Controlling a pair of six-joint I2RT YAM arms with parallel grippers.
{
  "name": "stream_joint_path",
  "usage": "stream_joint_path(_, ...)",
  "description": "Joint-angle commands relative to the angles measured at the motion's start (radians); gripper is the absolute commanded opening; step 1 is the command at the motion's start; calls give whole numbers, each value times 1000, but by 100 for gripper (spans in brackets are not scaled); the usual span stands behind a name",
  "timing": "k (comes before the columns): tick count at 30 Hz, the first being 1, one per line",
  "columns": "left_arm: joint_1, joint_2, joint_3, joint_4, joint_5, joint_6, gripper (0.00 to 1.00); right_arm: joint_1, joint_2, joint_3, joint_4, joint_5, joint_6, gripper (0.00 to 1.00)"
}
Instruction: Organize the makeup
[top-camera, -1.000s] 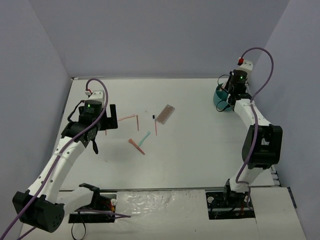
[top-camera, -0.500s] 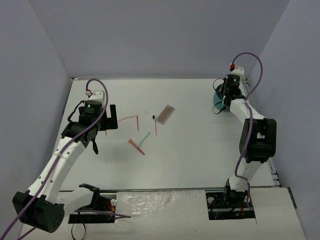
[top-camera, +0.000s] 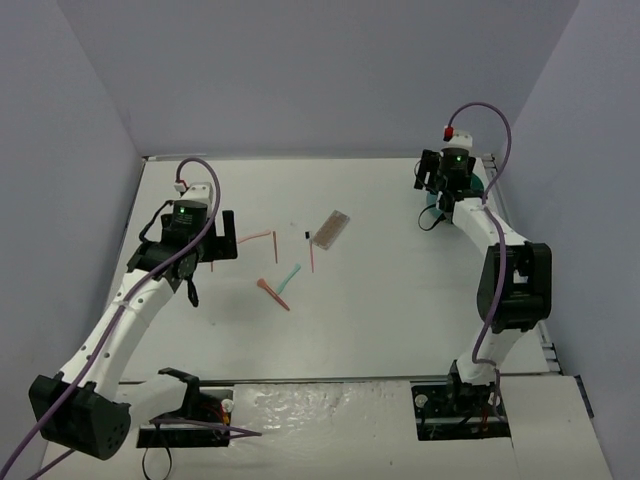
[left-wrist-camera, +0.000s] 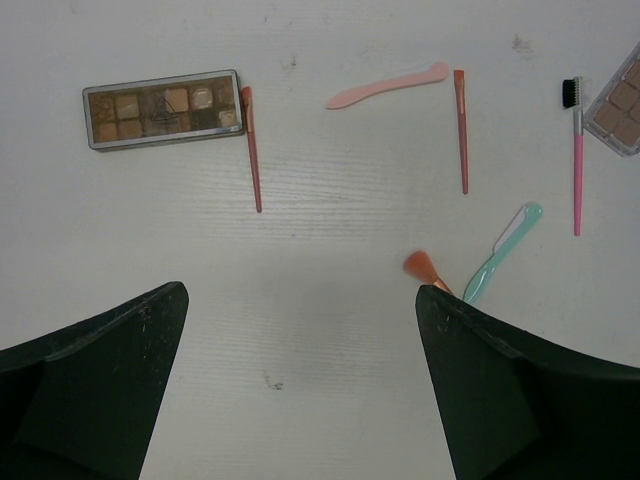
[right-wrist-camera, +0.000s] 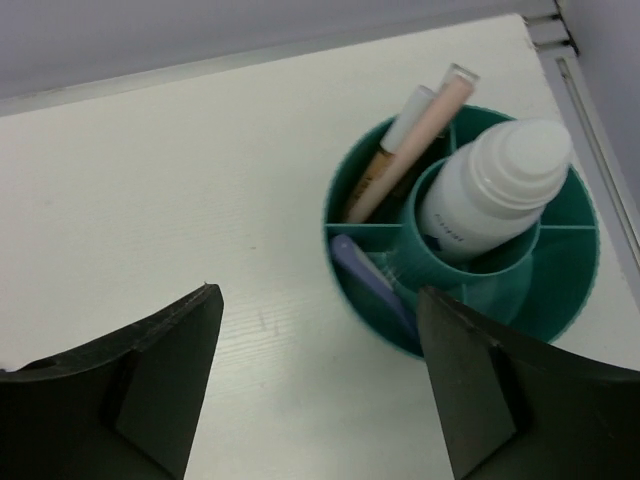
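Loose makeup lies under my left gripper (left-wrist-camera: 300, 300), which hangs open and empty above the table. Ahead of it are a brown palette (left-wrist-camera: 163, 108), a red stick (left-wrist-camera: 252, 147), a pink spatula (left-wrist-camera: 388, 86), an orange-red stick (left-wrist-camera: 461, 130), a pink brush (left-wrist-camera: 576, 155), a mint applicator (left-wrist-camera: 503, 252), an orange brush (left-wrist-camera: 422, 266) and a second palette (left-wrist-camera: 620, 105). My right gripper (right-wrist-camera: 320, 295) is open and empty, just left of the teal tub (right-wrist-camera: 560, 300). The tub holds a white bottle (right-wrist-camera: 495, 190), a pink tube (right-wrist-camera: 415, 140) and a lilac applicator (right-wrist-camera: 370, 280).
From above, the palette (top-camera: 330, 227) and sticks lie mid-table, right of the left gripper (top-camera: 218, 240). The tub (top-camera: 433, 207) sits at the far right, partly hidden by the right arm, whose gripper (top-camera: 428, 172) is near the back wall. The table's right edge runs close to the tub.
My right gripper has gone from shut to open and has swung left and down, off the tub. The left arm has not moved.
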Motion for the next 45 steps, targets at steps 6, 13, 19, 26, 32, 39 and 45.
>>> stream_joint_path(6, 5, 243, 183, -21, 121, 58, 97, 10, -376, -170, 15, -314, 152, 95)
stream_joint_path(13, 19, 524, 413, -14, 240, 283, 94, 7, -565, -377, 142, -483, 284, 96)
stream_joint_path(19, 42, 711, 584, -59, 323, 529, 82, 33, -629, -432, 181, -515, 310, 96)
stream_joint_path(26, 78, 869, 669, -97, 463, 684, 72, 64, -639, -437, 164, -516, 292, 96)
stream_joint_path(32, 80, 964, 731, -107, 469, 730, 60, 62, -636, -446, 155, -520, 288, 96)
stream_joint_path(39, 79, 1032, 755, -100, 476, 747, 53, 51, -645, -463, 143, -533, 284, 96)
stream_joint_path(45, 78, 1067, 760, -95, 469, 745, 48, 47, -650, -466, 139, -538, 285, 96)
